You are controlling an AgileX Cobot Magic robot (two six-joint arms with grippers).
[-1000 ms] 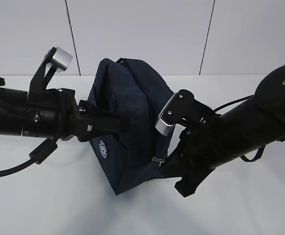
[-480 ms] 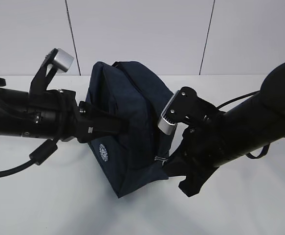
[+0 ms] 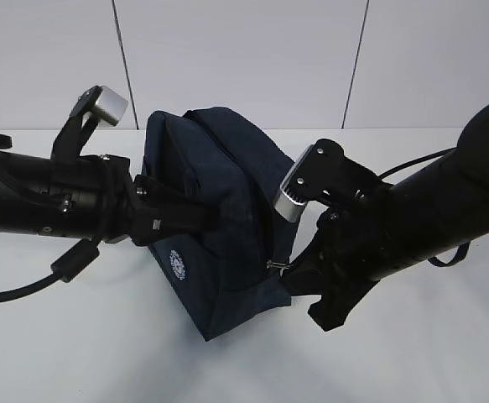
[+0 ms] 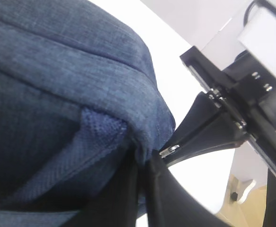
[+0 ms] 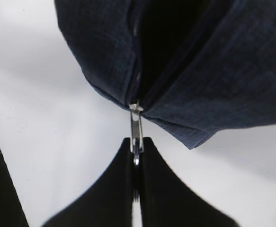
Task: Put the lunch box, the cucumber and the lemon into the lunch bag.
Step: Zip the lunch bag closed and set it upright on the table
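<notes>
The lunch bag (image 3: 219, 218) is held between the two arms above the white table (image 3: 101, 353), tilted, its lower corner close to or resting on the surface; which of the two cannot be told; the lunch box, the cucumber and the lemon are not seen in any view

The left gripper (image 4: 145, 165) is seen pressed together on a fold of the navy cloth at the bag's end; in the right wrist view the right gripper (image 5: 136, 158) is clamped on the silver zipper pull (image 5: 136, 130), with the zipper parted above it onto a dark inside

The bag is judged soft and light; the cloth is seen to crease and sag wherever it is pinched, so little shape would be kept by it unsupported, and the mouth would probably fall shut if both holds were dropped; the woven cloth looks coarse enough not to slip; the metal pull is small, thin and smooth, and could slide out from between the pads if tugged at an angle; the firmer places to be taken hold of are judged to be the seamed end, where the cloth is doubled, and the pull itself

A small round white logo (image 3: 176, 259) is seen on the side facing the exterior view; its lettering is too small to be read; no other writing is made out
</notes>
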